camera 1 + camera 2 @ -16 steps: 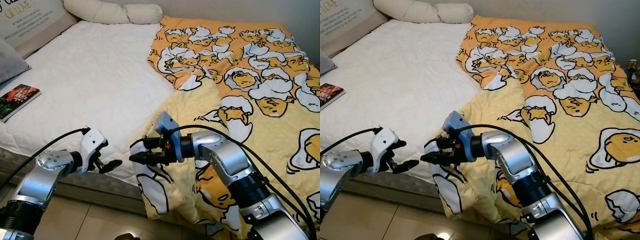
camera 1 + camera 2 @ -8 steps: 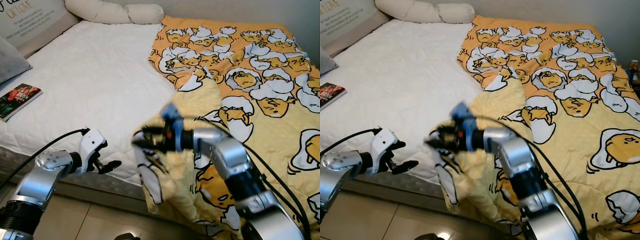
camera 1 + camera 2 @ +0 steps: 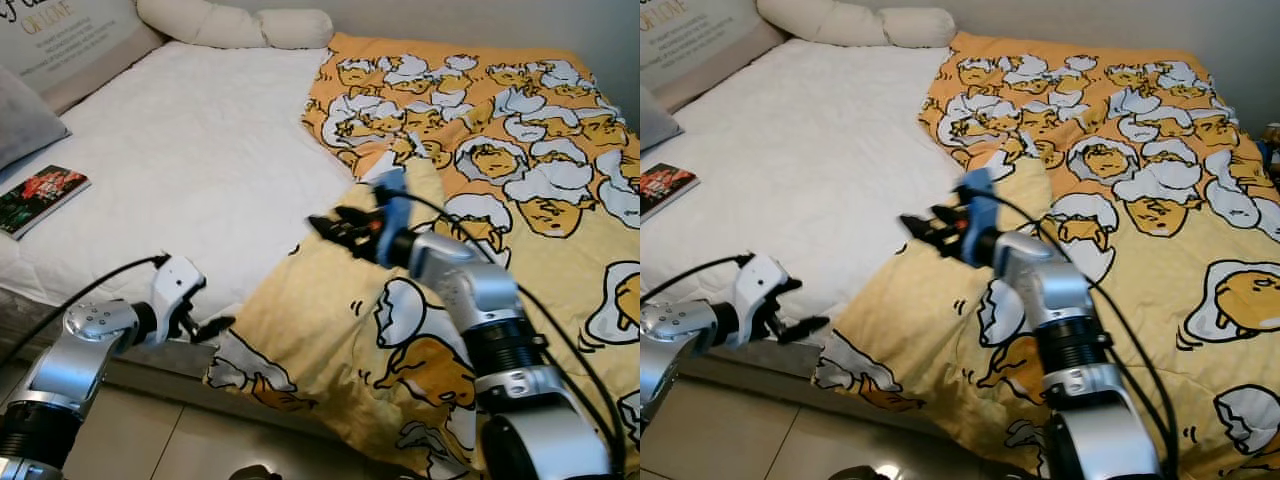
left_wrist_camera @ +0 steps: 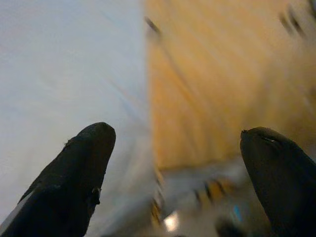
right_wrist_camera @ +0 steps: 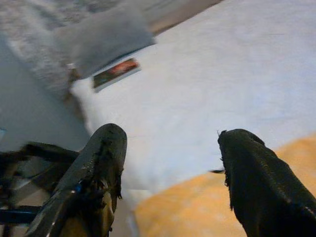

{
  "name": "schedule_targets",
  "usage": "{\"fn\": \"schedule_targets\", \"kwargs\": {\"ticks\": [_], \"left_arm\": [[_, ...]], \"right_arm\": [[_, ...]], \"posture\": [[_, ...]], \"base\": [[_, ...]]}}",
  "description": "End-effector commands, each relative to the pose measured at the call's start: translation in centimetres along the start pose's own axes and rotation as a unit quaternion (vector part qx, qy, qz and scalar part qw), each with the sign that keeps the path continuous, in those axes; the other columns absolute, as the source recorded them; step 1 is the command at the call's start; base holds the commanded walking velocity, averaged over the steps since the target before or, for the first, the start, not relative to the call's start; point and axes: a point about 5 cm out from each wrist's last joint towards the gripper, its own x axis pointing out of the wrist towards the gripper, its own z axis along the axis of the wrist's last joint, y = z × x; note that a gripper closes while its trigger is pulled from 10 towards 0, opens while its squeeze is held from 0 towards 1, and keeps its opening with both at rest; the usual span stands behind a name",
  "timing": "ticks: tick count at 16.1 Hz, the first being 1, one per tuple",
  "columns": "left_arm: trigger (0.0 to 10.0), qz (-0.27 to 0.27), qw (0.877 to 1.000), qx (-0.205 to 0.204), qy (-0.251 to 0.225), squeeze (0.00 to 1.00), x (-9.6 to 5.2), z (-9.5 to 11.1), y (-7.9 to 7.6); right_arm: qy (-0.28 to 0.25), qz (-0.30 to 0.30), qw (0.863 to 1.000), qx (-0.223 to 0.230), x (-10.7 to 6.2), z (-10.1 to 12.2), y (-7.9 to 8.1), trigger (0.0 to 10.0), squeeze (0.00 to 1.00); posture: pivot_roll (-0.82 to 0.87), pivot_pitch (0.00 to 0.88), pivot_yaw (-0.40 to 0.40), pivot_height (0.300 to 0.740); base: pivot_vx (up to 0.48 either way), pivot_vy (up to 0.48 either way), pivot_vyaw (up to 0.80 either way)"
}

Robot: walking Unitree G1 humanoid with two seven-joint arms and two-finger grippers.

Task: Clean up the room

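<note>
A yellow blanket (image 3: 520,200) printed with egg cartoons covers the right half of the white bed (image 3: 190,150). Its near corner (image 3: 250,372) lies spread over the bed's front edge. My right gripper (image 3: 328,222) hovers open just above the blanket's left border, with nothing between its fingers (image 5: 106,148). Low at the bed's front edge, left of the hanging corner, my left gripper (image 3: 208,326) is open and empty. In the left wrist view its fingers (image 4: 84,163) frame the white sheet and the yellow cloth.
A book (image 3: 40,198) lies on the bed at the far left, beside a grey pillow (image 3: 25,120). White pillows (image 3: 235,25) and a lettered cushion (image 3: 70,40) sit at the head. Tiled floor (image 3: 150,440) runs below the bed's edge.
My right gripper let go of the blanket corner it held, opened, and moved toward the middle of the bed. The corner dropped and spread flat over the front edge.
</note>
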Motion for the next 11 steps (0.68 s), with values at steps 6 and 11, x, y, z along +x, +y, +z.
{"fn": "schedule_targets", "kwargs": {"ticks": [6, 11], "left_arm": [[10.0, 0.153, 0.983, -0.054, -0.090, 0.00, 4.2, 3.0, -1.9], [10.0, 0.182, 0.978, -0.050, -0.087, 0.00, 4.5, 2.7, -2.3]], "right_arm": [[0.010, -0.276, 0.961, -0.020, -4.0, -6.8, -4.0, 10.0, 0.00], [-0.008, -0.331, 0.943, 0.017, -5.4, -8.2, -5.2, 10.0, 0.00]], "posture": [[-0.04, 0.000, 0.041, 0.740], [-0.04, 0.000, 0.032, 0.740]], "base": [[0.000, 0.000, 0.00], [0.000, 0.418, -0.40]]}}
